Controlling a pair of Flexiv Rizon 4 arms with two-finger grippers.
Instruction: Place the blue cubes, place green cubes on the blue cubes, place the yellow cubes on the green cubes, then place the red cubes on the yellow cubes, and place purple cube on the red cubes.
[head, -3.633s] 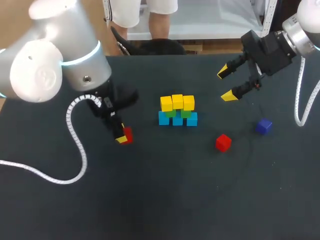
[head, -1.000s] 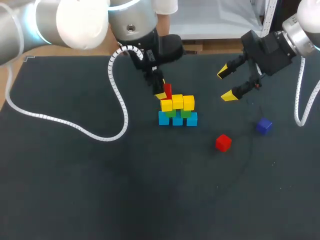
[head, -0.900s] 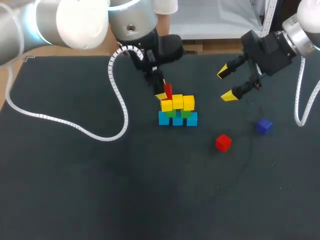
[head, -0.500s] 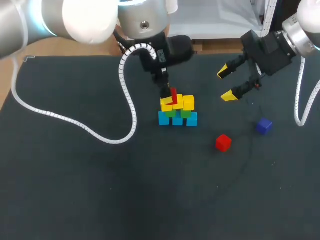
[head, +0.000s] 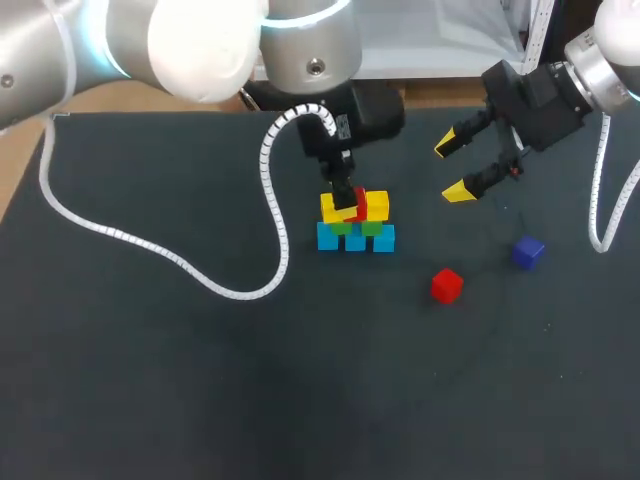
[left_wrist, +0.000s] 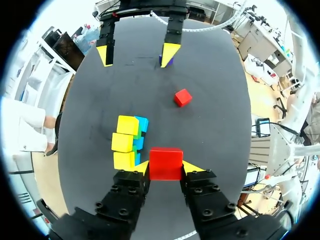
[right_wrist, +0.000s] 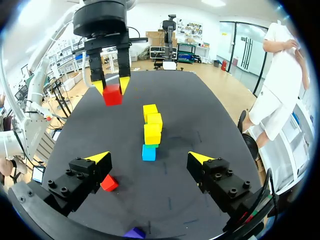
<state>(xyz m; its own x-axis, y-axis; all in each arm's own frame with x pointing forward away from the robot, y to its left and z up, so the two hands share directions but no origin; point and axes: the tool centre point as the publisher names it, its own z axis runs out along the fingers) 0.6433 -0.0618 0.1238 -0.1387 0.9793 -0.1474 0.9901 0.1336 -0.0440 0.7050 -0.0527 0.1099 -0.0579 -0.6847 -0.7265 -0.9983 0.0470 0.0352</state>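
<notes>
The stack stands mid-table: blue cubes (head: 355, 239) at the base, green cubes (head: 357, 227) on them, yellow cubes (head: 378, 205) on top. My left gripper (head: 350, 205) is shut on a red cube (head: 359, 203) and holds it just over the yellow row. In the left wrist view the red cube (left_wrist: 165, 163) sits between the fingers, with the yellow cubes (left_wrist: 125, 142) beside and below it. A second red cube (head: 447, 285) and the purple cube (head: 527, 252) lie on the table to the right. My right gripper (head: 455, 168) hangs open and empty above the back right.
A white cable (head: 150, 250) from my left arm loops over the table's left half. The dark table (head: 300, 400) carries nothing else in front of the stack. The loose red cube (right_wrist: 109, 183) and purple cube (right_wrist: 135, 233) lie under my right gripper (right_wrist: 149, 157).
My left arm has carried the red cube to the right, from well left of the stack to over the yellow cubes. The right arm has not moved.
</notes>
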